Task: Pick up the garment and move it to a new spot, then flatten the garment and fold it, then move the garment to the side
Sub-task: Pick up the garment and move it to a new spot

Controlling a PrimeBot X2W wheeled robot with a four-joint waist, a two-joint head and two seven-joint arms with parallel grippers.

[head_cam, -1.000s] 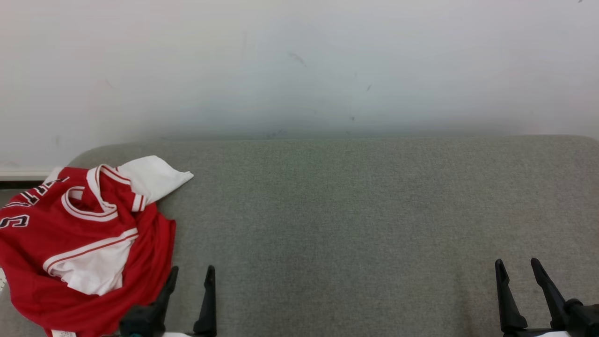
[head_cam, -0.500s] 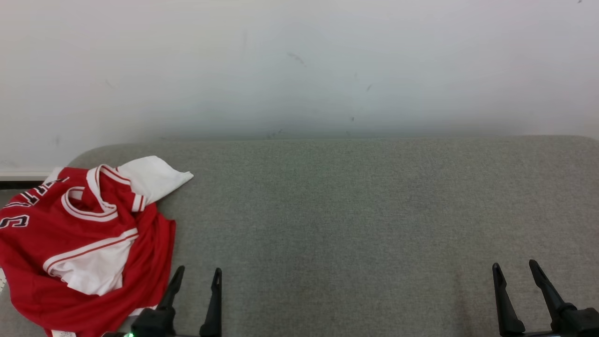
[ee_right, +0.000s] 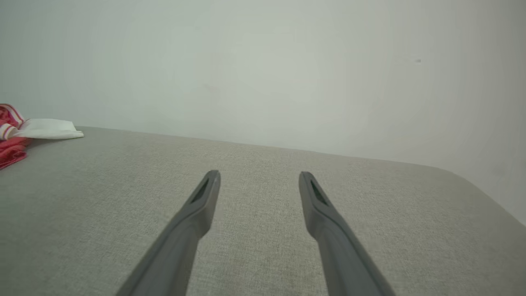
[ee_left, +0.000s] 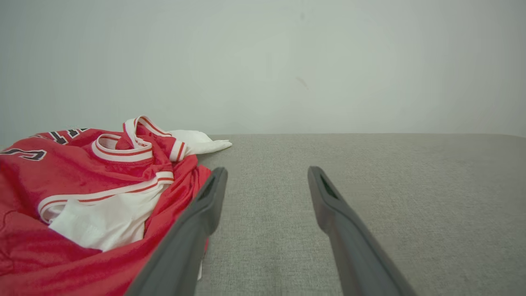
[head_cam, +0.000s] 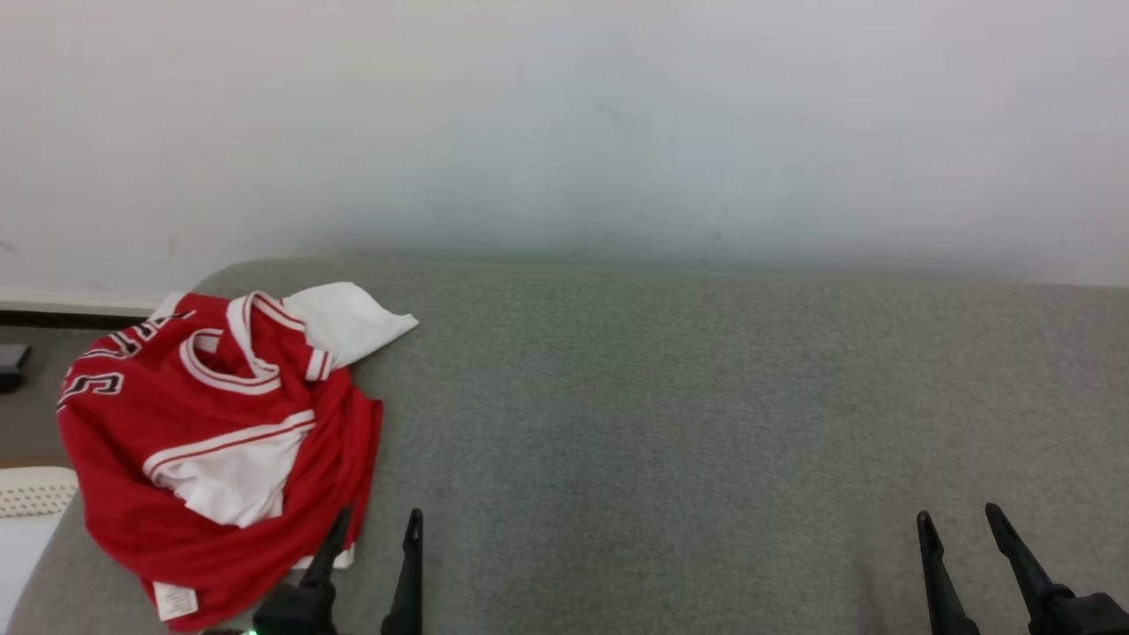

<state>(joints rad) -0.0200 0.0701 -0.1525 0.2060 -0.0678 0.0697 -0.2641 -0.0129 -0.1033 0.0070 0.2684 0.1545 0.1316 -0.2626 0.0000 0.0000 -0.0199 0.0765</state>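
The garment (head_cam: 212, 441) lies crumpled at the left end of the grey padded surface (head_cam: 670, 423), by the wall (head_cam: 564, 123). The left gripper (head_cam: 380, 513), fingers spread and empty, sits just beside it; the right gripper (head_cam: 957, 513), equally spread, is well apart.

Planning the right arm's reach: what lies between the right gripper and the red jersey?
Bare grey upholstery, then the open left gripper at the edge of the jersey, as the head view shows.

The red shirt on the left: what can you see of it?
The garment is a red, soft-looking jersey with white sleeves, striped collar and trim, and black white-edged lettering. It lies crumpled at the left end of the grey fabric surface. The open left gripper sits beside its near edge; whether they touch is unclear.
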